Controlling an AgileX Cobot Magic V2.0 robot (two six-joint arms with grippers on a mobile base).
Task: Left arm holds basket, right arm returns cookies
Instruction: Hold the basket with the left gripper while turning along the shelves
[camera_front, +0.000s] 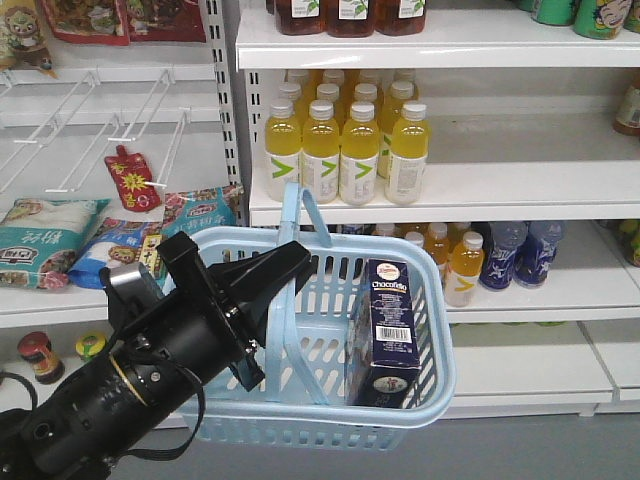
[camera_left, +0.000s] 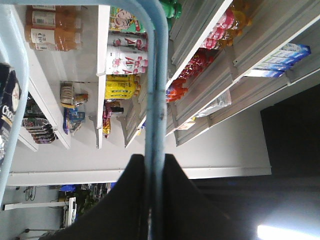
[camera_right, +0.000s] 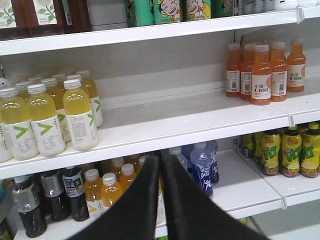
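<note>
The light blue basket hangs in the air before the shelves, held by the left arm. The left gripper is shut on one hoop handle. In the left wrist view that handle runs straight up from between the closed black fingers of the left gripper. The navy cookies box stands upright inside the basket at its right side; its edge shows as the cookies at the far left. The right gripper is shut on nothing, facing the drink shelves. The right arm does not show in the front view.
White shelves hold yellow drink bottles just behind the basket. Snack bags and wire hooks are at the left. In front of the right gripper are orange bottles and blue bottles.
</note>
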